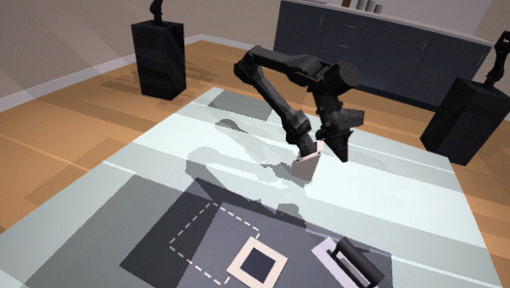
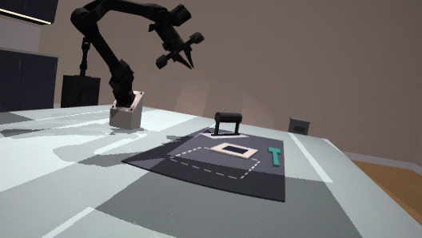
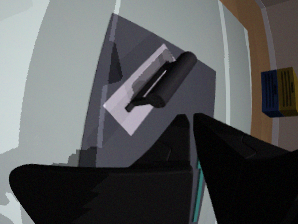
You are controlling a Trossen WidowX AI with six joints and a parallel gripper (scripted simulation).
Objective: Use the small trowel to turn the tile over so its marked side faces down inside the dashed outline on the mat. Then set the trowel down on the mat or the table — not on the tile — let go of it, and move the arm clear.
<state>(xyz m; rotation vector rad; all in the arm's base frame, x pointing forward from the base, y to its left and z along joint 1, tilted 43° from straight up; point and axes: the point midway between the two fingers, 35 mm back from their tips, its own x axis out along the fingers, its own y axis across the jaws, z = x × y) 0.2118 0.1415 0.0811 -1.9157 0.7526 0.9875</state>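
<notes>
Pressed together on nothing, my claw (image 1: 344,159) (image 2: 192,68) (image 3: 189,121) hangs above the surface (image 1: 406,193) (image 2: 168,212) (image 3: 65,60). The tile (image 1: 234,262) (image 2: 216,149) lies marked side up, partly over the dashed outline (image 1: 191,266) (image 2: 208,170); the trowel (image 1: 354,261) (image 2: 228,117) (image 3: 172,80) rests beside it on the mat (image 1: 159,251) (image 2: 264,192) (image 3: 107,60). Descending closed would not reach the trowel's raised handle. It sits near the mat's edge, with open room above for spreading first.

Cream tile (image 1: 233,267) (image 2: 216,149) with dark square, teal T-shaped piece (image 2: 276,156) (image 3: 198,192), white dashed outline (image 1: 193,265) (image 2: 205,169)
</notes>
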